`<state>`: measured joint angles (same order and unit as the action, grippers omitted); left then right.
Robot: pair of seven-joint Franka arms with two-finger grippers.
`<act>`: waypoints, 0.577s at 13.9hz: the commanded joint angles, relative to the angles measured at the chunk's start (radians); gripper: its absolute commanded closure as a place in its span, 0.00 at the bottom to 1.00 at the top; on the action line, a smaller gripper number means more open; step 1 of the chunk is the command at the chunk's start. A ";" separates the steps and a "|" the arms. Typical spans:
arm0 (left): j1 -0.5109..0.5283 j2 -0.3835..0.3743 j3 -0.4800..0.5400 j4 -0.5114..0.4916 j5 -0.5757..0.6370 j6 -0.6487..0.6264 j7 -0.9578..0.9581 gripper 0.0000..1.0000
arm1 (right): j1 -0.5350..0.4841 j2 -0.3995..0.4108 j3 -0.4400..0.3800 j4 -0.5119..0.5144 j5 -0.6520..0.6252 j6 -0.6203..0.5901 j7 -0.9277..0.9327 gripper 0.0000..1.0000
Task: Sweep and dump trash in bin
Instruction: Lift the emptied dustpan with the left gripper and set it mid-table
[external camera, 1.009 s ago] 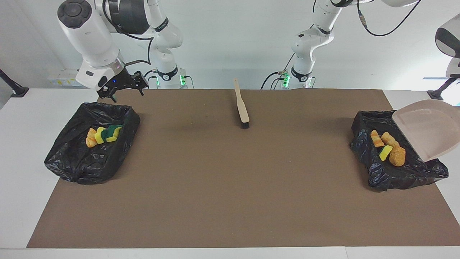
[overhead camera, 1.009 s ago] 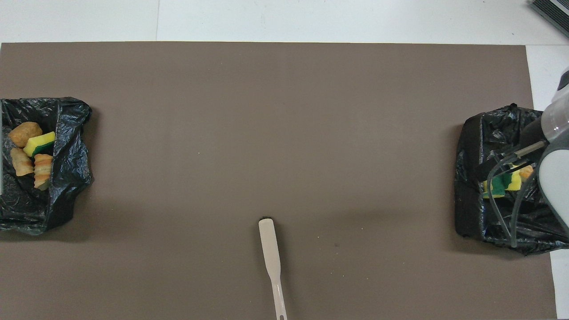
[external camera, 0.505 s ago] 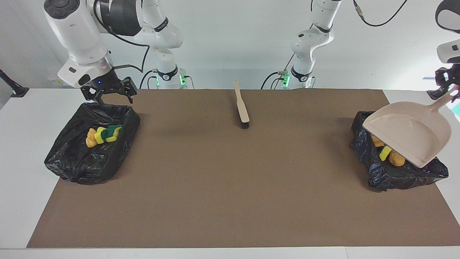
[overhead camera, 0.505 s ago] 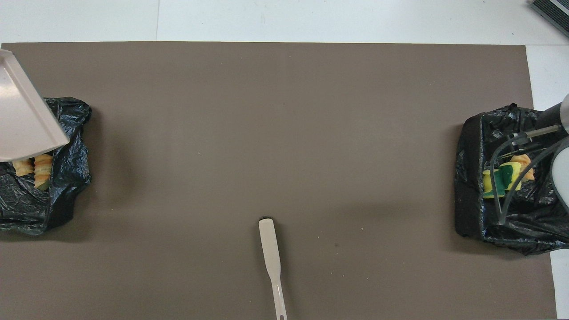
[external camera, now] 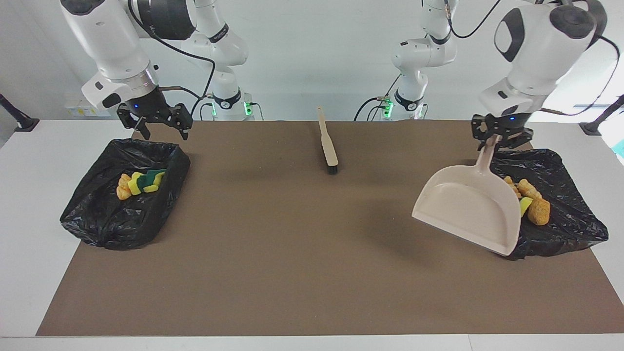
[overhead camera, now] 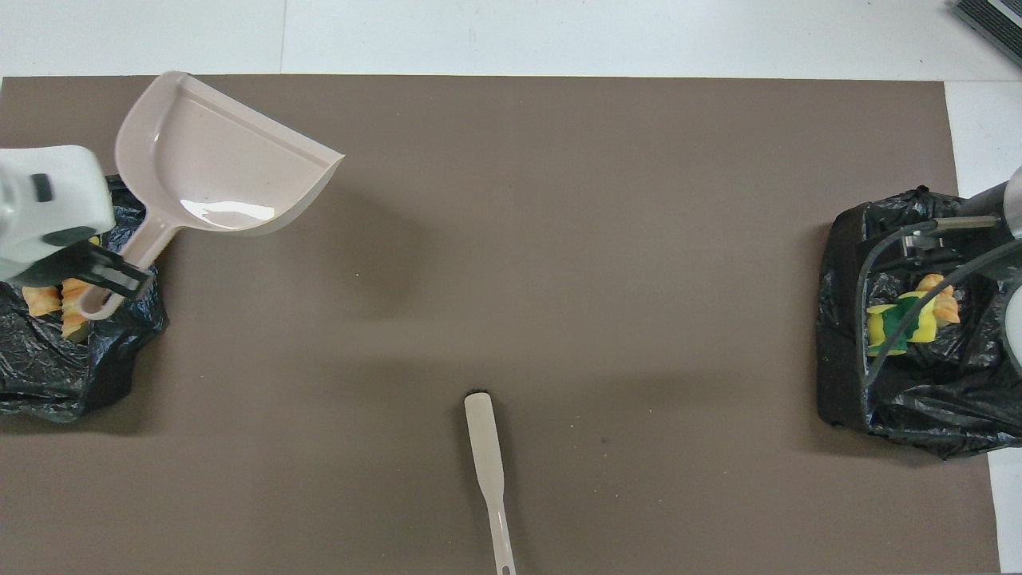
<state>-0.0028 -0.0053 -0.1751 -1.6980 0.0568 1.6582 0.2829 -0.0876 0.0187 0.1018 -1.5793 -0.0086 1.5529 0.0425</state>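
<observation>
In the facing view, the left gripper (external camera: 502, 132) at upper right clamps the handle of the beige dustpan (external camera: 468, 207), which hangs tilted at the inner edge of a black bin bag (external camera: 560, 219) holding trash (external camera: 534, 204). At upper left the right gripper (external camera: 155, 118) hovers, fingers spread and empty, over the rim of the other bag (external camera: 107, 219), where more trash (external camera: 141, 181) lies. A brush (external camera: 327, 144) lies at top centre. In the overhead view, the dustpan (overhead camera: 215, 160) sits upper left, the brush (overhead camera: 489, 471) at bottom centre, and sponge pieces (overhead camera: 906, 319) in the bag at right.
</observation>
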 commanded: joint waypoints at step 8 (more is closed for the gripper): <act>-0.428 0.200 0.022 -0.043 -0.040 0.315 -0.758 1.00 | 0.000 -0.086 0.006 -0.128 0.021 0.067 -0.039 0.00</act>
<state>-0.3770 0.1044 -0.1770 -1.7757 0.0301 1.8956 -0.3790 -0.0836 -0.0468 0.1067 -1.6790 -0.0011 1.5902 0.0437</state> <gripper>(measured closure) 0.678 0.000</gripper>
